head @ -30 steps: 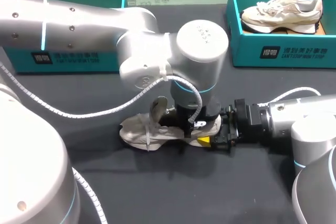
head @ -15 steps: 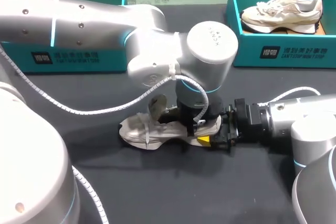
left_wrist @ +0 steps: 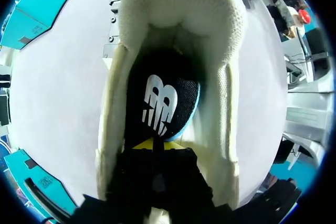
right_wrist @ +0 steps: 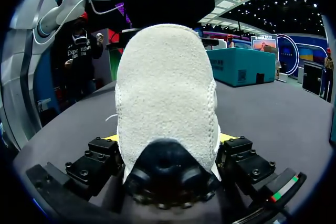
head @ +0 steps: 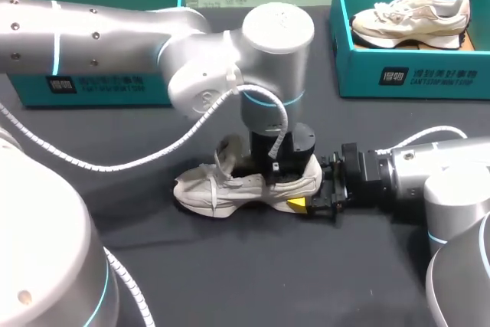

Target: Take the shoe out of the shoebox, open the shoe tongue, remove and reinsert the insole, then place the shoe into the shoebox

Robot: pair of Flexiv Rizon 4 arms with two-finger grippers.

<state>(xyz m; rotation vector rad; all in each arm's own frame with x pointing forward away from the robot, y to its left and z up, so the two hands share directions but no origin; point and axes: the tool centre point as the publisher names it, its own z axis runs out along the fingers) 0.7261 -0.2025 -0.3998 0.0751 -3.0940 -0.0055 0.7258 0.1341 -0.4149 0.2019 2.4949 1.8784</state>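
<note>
Bracing shoe (head: 245, 188) on worktop (head: 230, 281), outside left shoebox (head: 31, 91).
Left jaws were down in its opening above insole (left_wrist: 160, 103), closed; right jaws were clamped on heel (right_wrist: 165, 103), both sides.

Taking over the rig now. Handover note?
Left gripper: down inside the shoe, at the insole; it is shut.
Right gripper: shut on the shoe's heel.
Done: shoe is out of the shoebox, upright on the table.
Unclear: insole lies in the shoe; can't tell if it has been out.
Left: finish insole step, box the shoe.
</note>
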